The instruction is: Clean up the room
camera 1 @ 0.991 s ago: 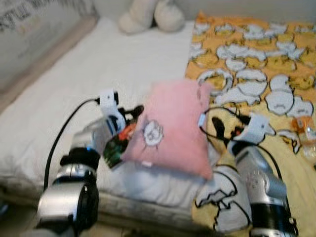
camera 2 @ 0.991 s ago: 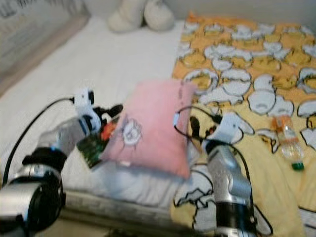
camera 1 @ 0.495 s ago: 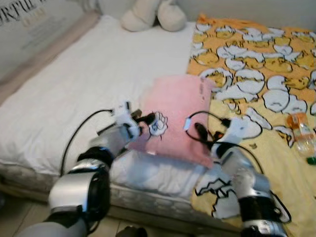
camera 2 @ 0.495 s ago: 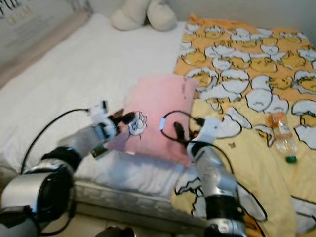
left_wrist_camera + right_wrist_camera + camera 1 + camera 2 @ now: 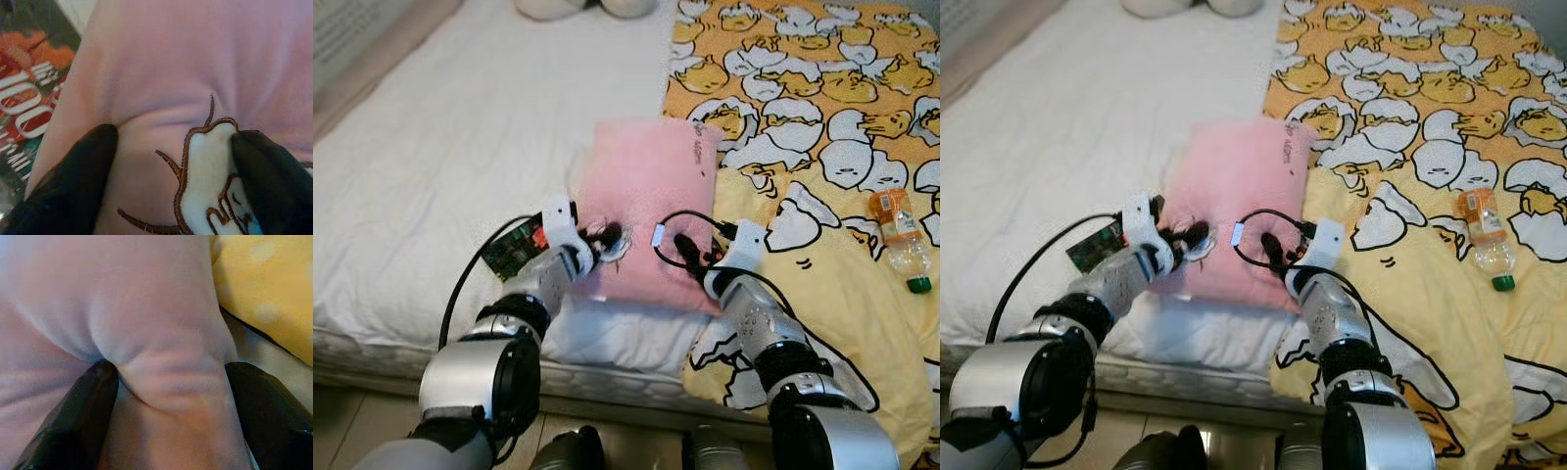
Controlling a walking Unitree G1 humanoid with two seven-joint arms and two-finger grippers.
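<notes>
A pink pillow [image 5: 646, 186] with a white embroidered patch lies on the bed, between the white sheet and the yellow blanket. My left gripper [image 5: 605, 236] is open, its fingertips pressed on the pillow's upper face at the patch. In the left wrist view the black fingers [image 5: 73, 181] stand wide apart, pressing on the pink fabric. My right gripper [image 5: 683, 248] is around the pillow's right side edge, closer to the blanket. The right wrist view has a fold of the pillow [image 5: 166, 357] bunched between its fingers.
A white mattress [image 5: 440, 147] fills the left and a yellow blanket [image 5: 803, 88] with egg cartoons the right. A plastic bottle [image 5: 899, 235] lies on the blanket. A green and orange packet [image 5: 512, 251] lies by my left wrist. Plush toys [image 5: 558, 6] sit at the far end.
The pillow, held up and tilted a second ago, now lies lower on the bed. My left gripper is on its upper face, the right on its right side edge. The camera has tipped downward.
</notes>
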